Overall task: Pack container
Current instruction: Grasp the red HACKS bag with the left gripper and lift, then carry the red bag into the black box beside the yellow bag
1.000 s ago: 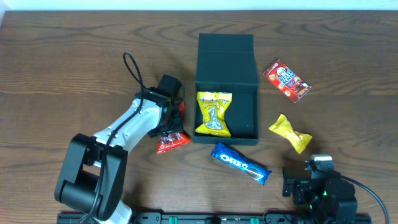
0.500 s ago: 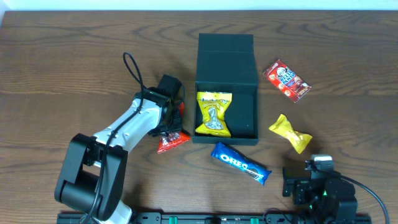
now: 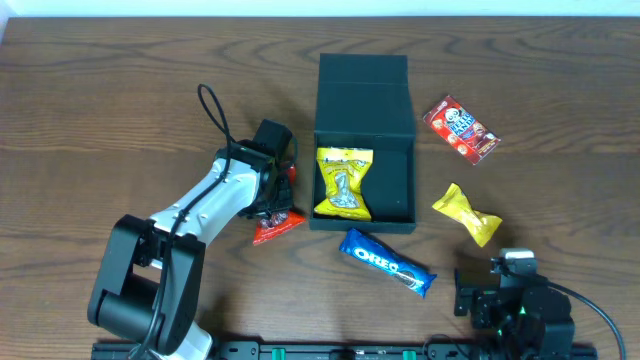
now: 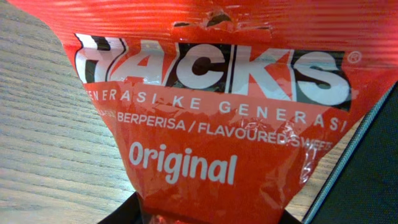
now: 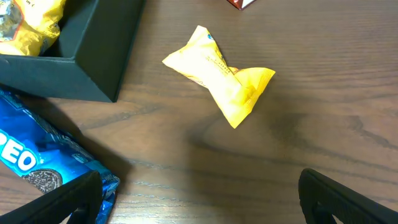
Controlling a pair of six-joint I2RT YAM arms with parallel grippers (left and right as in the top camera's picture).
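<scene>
The dark teal container [image 3: 401, 170] stands open mid-table with its lid [image 3: 362, 90] flipped back. A yellow snack packet [image 3: 344, 183] lies inside it. My left gripper [image 3: 275, 197] is just left of the container, closing on a red Hacks packet [image 3: 277, 227]. That packet fills the left wrist view [image 4: 205, 106], and the container's edge shows at the right [image 4: 370, 180]. My right gripper [image 3: 497, 293] is open and empty at the front right, its fingers wide apart in the right wrist view [image 5: 205, 208]. The container's corner shows there [image 5: 81, 59].
A blue Oreo pack [image 3: 386, 262] lies in front of the container, also in the right wrist view [image 5: 31, 162]. A yellow wrapped snack [image 3: 467, 213] [image 5: 221, 78] lies right of the container. A red snack pack [image 3: 459, 129] lies at the back right.
</scene>
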